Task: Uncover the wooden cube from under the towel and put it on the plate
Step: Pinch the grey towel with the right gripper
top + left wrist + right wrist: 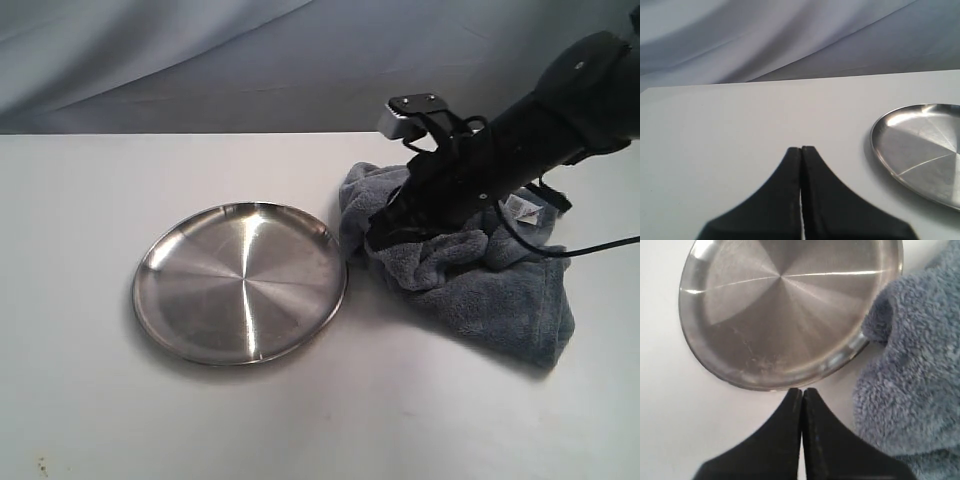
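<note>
Exterior view: the plate [240,285] lies empty on the white bench [90,400]. The towel [480,290] sits bunched in a heap just beside it, its nearest fold reaching the plate's rim. A small white label [527,212] shows on the side of the towel away from the plate. The right tool [377,240] slants down over the towel, its tip at the towel's plate-side edge. The wooden cube cannot be seen.

Left wrist view: the left tool [801,149] has its two black fingers pressed together with nothing between them, above bare bench [715,150]. It stands apart from the plate [925,150], of which only part shows.

Right wrist view: the right tool [802,390] is also closed tight and holds nothing. Its tip is just outside the rim of the plate [785,305], in the strip of bench between plate and towel [915,390]. One fluffy fold overlaps the plate's rim. No cube shows here either.
</note>
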Controlling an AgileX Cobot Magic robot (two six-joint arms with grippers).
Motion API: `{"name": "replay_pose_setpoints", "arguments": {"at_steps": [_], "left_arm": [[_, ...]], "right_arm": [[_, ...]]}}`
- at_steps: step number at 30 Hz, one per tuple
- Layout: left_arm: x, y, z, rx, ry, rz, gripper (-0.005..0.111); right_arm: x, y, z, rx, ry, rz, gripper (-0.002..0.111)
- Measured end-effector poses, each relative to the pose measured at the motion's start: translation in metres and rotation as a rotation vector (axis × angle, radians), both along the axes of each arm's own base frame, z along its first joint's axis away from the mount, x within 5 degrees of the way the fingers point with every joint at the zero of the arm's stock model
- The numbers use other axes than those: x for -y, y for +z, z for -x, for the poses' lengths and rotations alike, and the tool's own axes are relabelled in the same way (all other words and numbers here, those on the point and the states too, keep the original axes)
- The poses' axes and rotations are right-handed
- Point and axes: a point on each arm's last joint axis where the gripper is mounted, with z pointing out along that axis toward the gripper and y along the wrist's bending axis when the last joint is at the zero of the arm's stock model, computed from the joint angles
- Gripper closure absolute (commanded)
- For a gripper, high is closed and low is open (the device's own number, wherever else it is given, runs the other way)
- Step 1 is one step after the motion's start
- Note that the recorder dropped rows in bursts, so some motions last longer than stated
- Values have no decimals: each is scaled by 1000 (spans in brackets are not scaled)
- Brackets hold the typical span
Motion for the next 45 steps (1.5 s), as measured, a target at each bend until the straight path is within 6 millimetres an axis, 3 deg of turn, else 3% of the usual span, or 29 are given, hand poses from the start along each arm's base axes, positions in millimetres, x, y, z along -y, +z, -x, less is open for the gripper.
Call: {"name": "replay_pose_setpoints", "arguments": {"at_steps": [7, 15, 30, 35, 37, 40, 45], "left_arm": [[0, 0, 0, 0, 0, 0, 107], [0, 0, 0, 0, 0, 0, 107], [0, 0, 0, 0, 0, 0, 107], [0, 0, 0, 0, 0, 0, 107], [0, 0, 0, 0, 0, 0, 107], [0, 0, 0, 0, 0, 0, 107], [0, 0, 0, 0, 0, 0, 107]], "right_arm": [[-19, -3, -6, 218, 79, 72, 108], [-15, 1, -22, 398, -21, 132, 108], [18, 1, -37, 425, -115, 205, 108], [21, -1, -36, 397, -104, 208, 107], [21, -1, -36, 396, -101, 209, 99], [22, -2, -35, 396, -70, 234, 74], [22, -4, -32, 387, -25, 260, 2]]}}
